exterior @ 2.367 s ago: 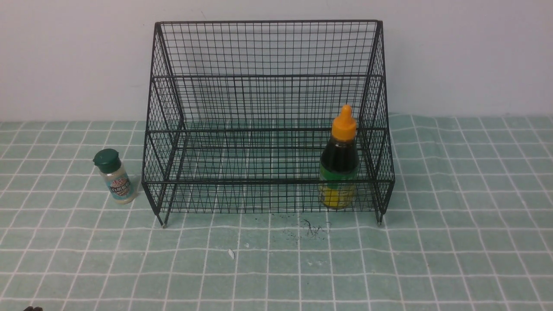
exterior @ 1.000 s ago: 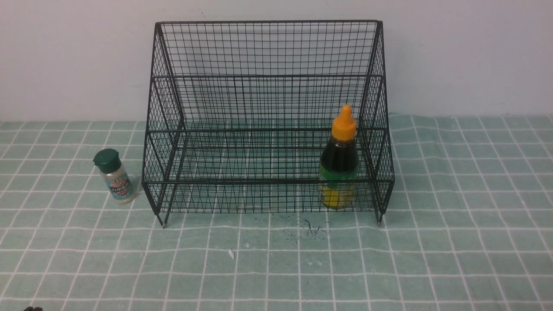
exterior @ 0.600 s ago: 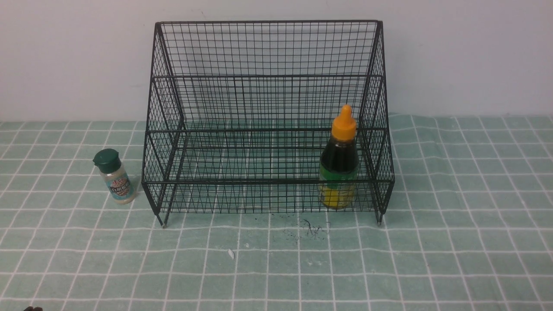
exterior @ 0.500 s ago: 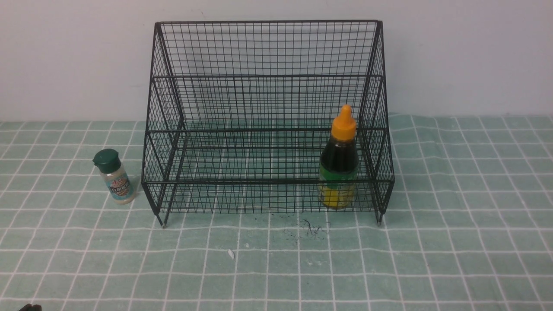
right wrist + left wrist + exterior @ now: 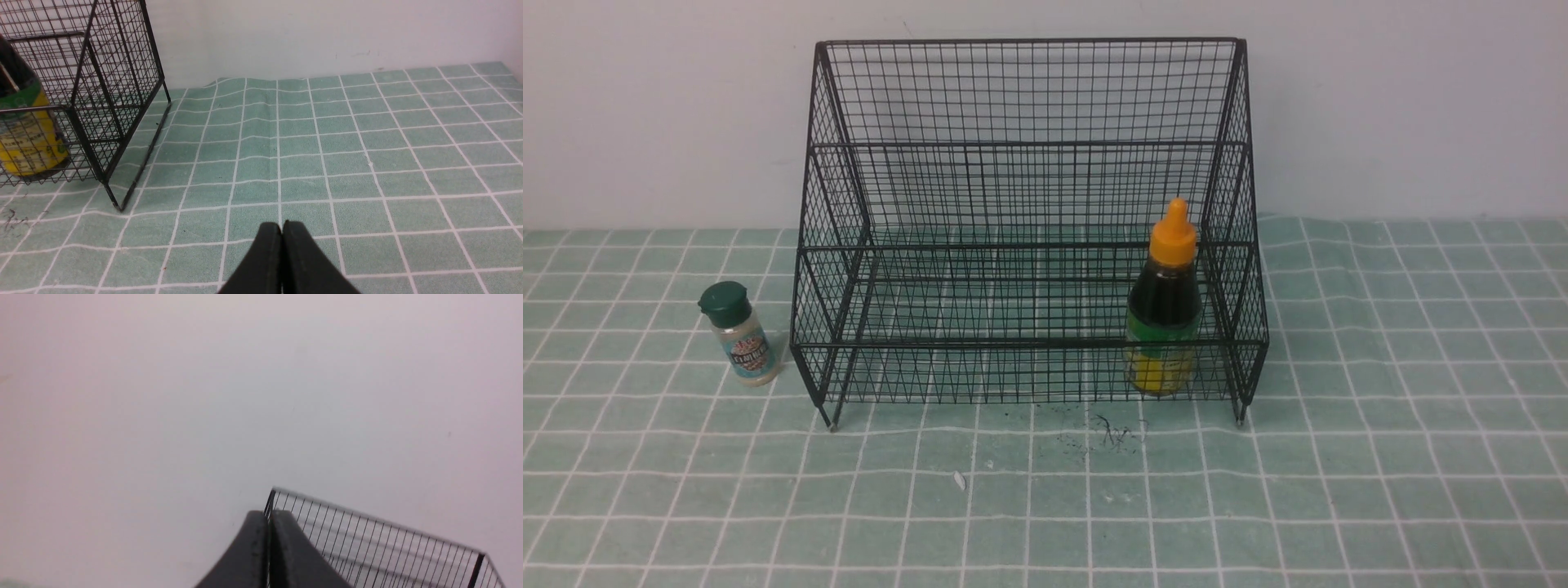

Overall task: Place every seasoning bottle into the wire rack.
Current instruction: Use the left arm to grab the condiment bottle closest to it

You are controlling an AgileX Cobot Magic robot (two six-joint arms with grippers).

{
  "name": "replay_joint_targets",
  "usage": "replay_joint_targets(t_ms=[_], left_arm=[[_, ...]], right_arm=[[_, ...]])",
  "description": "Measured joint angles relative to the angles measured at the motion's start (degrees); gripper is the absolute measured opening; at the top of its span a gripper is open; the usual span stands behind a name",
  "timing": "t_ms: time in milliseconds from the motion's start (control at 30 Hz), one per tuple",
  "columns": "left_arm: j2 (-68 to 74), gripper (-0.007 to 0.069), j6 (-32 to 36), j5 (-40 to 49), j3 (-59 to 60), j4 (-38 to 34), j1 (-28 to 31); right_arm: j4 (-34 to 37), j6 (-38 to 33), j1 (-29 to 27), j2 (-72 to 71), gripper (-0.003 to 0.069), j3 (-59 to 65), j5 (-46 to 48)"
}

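Observation:
The black wire rack stands at the back of the table against the wall. The tall dark-liquid bottle with its orange nozzle cap stands upright inside the rack's lowest tier at the right end; its yellow label shows in the right wrist view. The small shaker with a green cap stands on the cloth just left of the rack, outside it. My left gripper is shut and empty, pointing up at the wall past the rack's top corner. My right gripper is shut and empty over the cloth, right of the rack. Neither gripper shows in the front view.
A green checked cloth covers the table. A small white scrap and dark specks lie in front of the rack. A white wall stands close behind the rack.
A dark bit of the left arm at the front view's lower left corner has slipped out of view. The bottles and the rack have not moved.

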Motion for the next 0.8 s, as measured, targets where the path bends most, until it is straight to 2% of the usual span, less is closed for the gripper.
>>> replay_joint_targets(t_ms=[133, 167, 200, 333, 433, 600, 800], left_arm=[[4.47, -0.0006, -0.41, 11.88, -11.18, 4.15, 0.00], [9.17, -0.0006, -0.41, 21.97, -17.20, 5.18, 0.00], [10.57, -0.0006, -0.41, 24.76, -18.69, 5.32, 0.00], [27.27, -0.0006, -0.41, 54.92, -32.09, 5.71, 0.00], [41.06, -0.0006, 0.83, 69.53, -38.61, 6.37, 0.00], [58.03, -0.0006, 2.46, 75.74, -46.33, 9.35, 0.51], [72.55, -0.0003, 3.03, 76.22, -55.91, 9.48, 6.61]], right_arm=[[0.00, 0.00, 0.00, 0.00, -0.0014, 0.00, 0.00], [0.00, 0.00, 0.00, 0.00, -0.0014, 0.00, 0.00], [0.00, 0.00, 0.00, 0.00, -0.0014, 0.00, 0.00], [0.00, 0.00, 0.00, 0.00, -0.0014, 0.00, 0.00], [0.00, 0.00, 0.00, 0.00, -0.0014, 0.00, 0.00], [0.00, 0.00, 0.00, 0.00, -0.0014, 0.00, 0.00], [0.00, 0.00, 0.00, 0.00, -0.0014, 0.00, 0.00]])
